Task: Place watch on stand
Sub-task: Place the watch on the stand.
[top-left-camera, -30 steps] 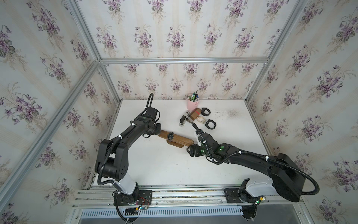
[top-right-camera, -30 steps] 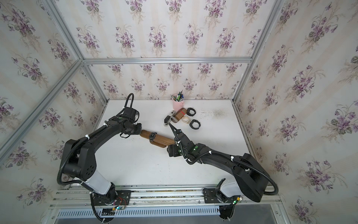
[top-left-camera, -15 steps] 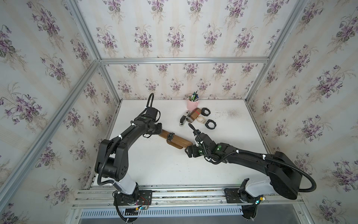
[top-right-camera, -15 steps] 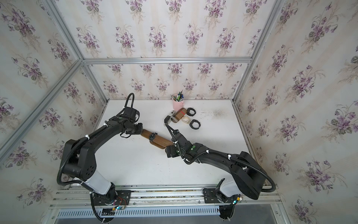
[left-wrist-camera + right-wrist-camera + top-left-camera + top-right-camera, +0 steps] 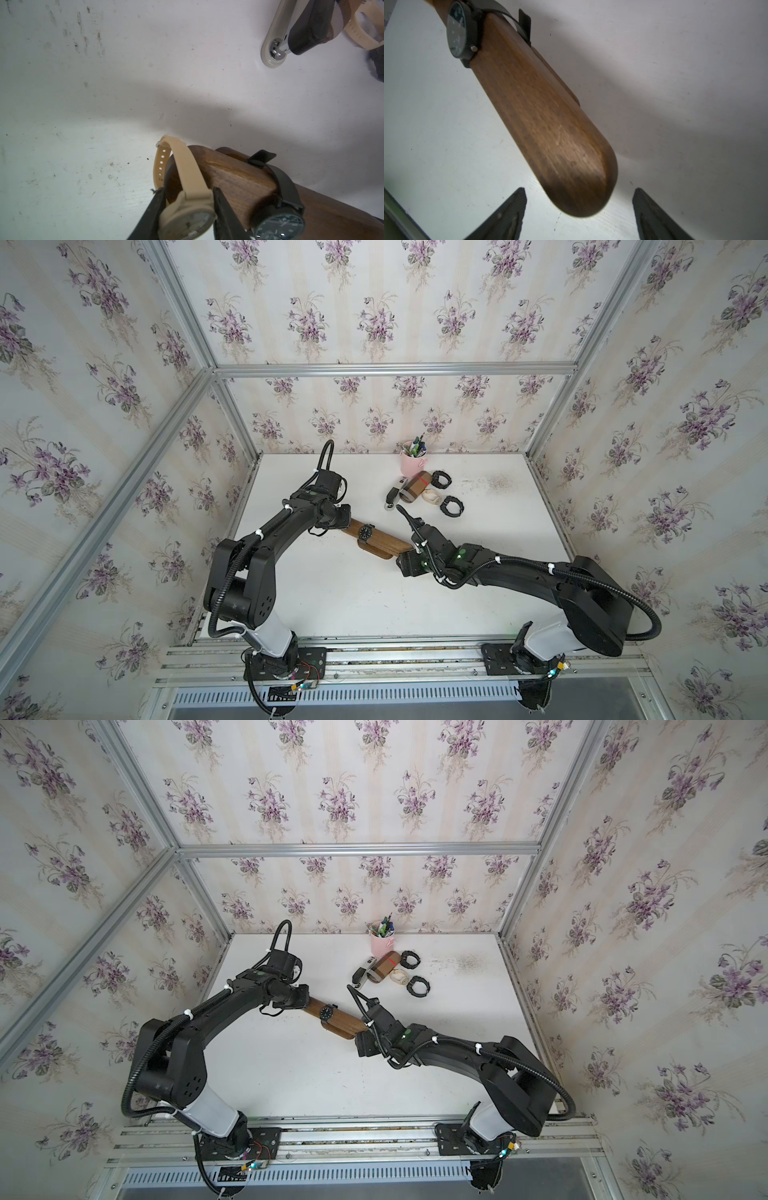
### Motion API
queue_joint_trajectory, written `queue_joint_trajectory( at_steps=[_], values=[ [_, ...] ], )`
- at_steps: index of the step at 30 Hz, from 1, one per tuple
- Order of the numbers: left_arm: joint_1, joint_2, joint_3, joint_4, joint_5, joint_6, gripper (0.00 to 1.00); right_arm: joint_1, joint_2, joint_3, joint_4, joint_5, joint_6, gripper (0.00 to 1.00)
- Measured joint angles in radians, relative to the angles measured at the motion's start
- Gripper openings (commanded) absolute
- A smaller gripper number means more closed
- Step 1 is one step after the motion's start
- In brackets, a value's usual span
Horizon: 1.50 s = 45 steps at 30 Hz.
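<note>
While the left tool point(image 5: 188, 190) clenched the beige watch point(image 5: 187, 220) by its case, the strap merely hooked the end of the stand point(image 5: 234, 178) at its tips. A black watch point(image 5: 278, 224) sat just beyond. The right tool point(image 5: 579, 189) gaped astride the opposite end, seemingly clear. Full seating remained.

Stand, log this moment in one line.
left hand: shut on beige watch | strap: at end of stand | black watch: on stand | right hand: open, at other end

I have open table point(image 5: 332, 597) on the near side of the stand point(image 5: 386, 541); pink cup point(image 5: 410, 466), plaid cylinder point(image 5: 417, 490) and loose watches point(image 5: 451, 506) crowd the far side; left gripper point(image 5: 188, 192) with beige watch point(image 5: 187, 220) and right gripper point(image 5: 579, 193) stand at its ends.
</note>
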Motion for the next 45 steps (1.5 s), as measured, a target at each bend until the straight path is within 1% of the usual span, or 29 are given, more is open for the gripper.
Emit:
queue_joint_trajectory(
  at_steps=[10, 19, 22, 26, 29, 41, 45],
  values=[
    [-0.035, -0.003, -0.015, -0.001, 0.003, 0.0, 0.24, -0.038, 0.006, 0.013, -0.014, 0.049, -0.003, 0.67],
    [-0.074, -0.003, -0.016, 0.001, 0.006, 0.0, 0.24, -0.058, 0.0, 0.008, -0.013, 0.063, -0.026, 0.68],
    [-0.093, -0.003, -0.015, 0.001, 0.007, 0.002, 0.25, -0.068, -0.002, 0.0, -0.007, 0.061, -0.032, 0.66],
    [-0.111, -0.003, -0.013, 0.0, 0.009, 0.009, 0.25, -0.095, -0.016, -0.015, 0.001, 0.019, -0.053, 0.6],
    [-0.12, -0.003, -0.012, 0.0, 0.009, 0.016, 0.26, -0.11, -0.018, -0.012, 0.001, 0.01, -0.068, 0.58],
    [-0.163, 0.023, 0.015, 0.017, 0.002, 0.019, 0.28, -0.119, -0.003, 0.014, 0.001, -0.008, -0.125, 0.57],
    [-0.164, 0.023, 0.011, 0.031, 0.002, 0.009, 0.31, -0.126, -0.002, 0.015, 0.002, -0.009, -0.129, 0.57]
  ],
)
